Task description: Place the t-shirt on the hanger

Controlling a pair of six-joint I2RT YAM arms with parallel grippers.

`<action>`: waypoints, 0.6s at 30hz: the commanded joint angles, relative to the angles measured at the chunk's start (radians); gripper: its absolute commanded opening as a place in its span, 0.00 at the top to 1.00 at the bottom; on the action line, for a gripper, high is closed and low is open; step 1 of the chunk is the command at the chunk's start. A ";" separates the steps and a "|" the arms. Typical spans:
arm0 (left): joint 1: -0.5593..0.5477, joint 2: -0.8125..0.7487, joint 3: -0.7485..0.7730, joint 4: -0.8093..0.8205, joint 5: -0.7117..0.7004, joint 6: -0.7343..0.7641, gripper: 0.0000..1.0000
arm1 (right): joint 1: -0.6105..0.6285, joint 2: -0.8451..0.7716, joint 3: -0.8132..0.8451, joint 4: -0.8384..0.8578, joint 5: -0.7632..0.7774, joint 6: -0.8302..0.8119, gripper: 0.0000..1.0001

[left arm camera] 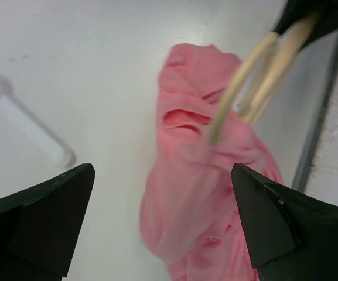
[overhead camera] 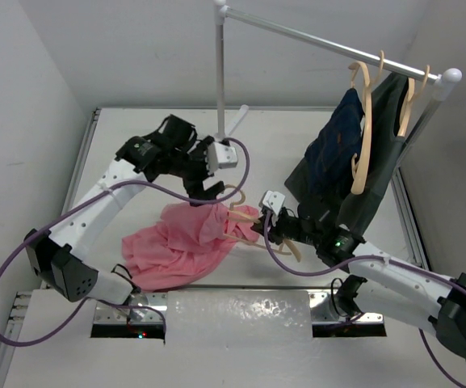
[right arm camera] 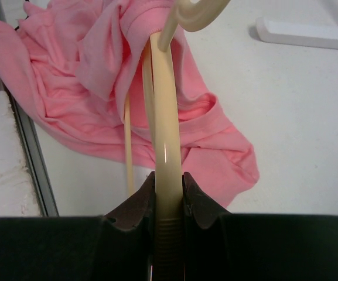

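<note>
1. White table (overhead camera: pixel 136 137) with white walls on three sides. A garment rack's rail (overhead camera: pixel 313 36) crosses the top right, and its upright pole (overhead camera: pixel 220 73) stands at the back.
2. Two wooden hangers (overhead camera: pixel 363 129) hang at the rail's right end, carrying a dark navy garment (overhead camera: pixel 337 141) and a black garment (overhead camera: pixel 374 190). Both drape down close to the right arm.
3. t-shirt (overhead camera: pixel 176 246): a crumpled pink heap on the table, centre-left, between the two grippers.
4. hanger (right arm camera: pixel 164 134): off the rail and low over the table at the t-shirt's right edge. Its far end runs in under the pink cloth, and a ribbed hem lies against the wood near the hook. Can't tell whether it passes through the neck opening.
5. Right gripper (right arm camera: pixel 167 184): clenched on the hanger's arm, with fingers pressed to the wood on both sides.
6. Left gripper (left arm camera: pixel 161 175): released, fingers spread wide. It hovers above the t-shirt and touches nothing.
7. Left wrist view: the t-shirt lies straight below the gap between the fingers. The hanger's tan rods enter from the upper right, and the rack's white foot (left arm camera: pixel 34 132) is at the left.
</note>
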 commanded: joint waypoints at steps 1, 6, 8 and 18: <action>0.053 -0.055 0.061 0.042 -0.014 -0.017 0.00 | 0.006 0.029 -0.017 0.198 -0.049 0.064 1.00; 0.078 -0.161 -0.086 0.027 -0.068 0.026 0.00 | -0.007 0.077 -0.006 0.215 -0.043 0.058 1.00; 0.108 -0.244 -0.169 0.082 -0.122 -0.040 0.03 | -0.018 0.089 0.003 0.212 -0.048 0.063 1.00; -0.055 -0.402 -0.551 0.320 -0.326 -0.269 0.26 | -0.034 0.126 0.040 0.200 -0.042 0.066 1.00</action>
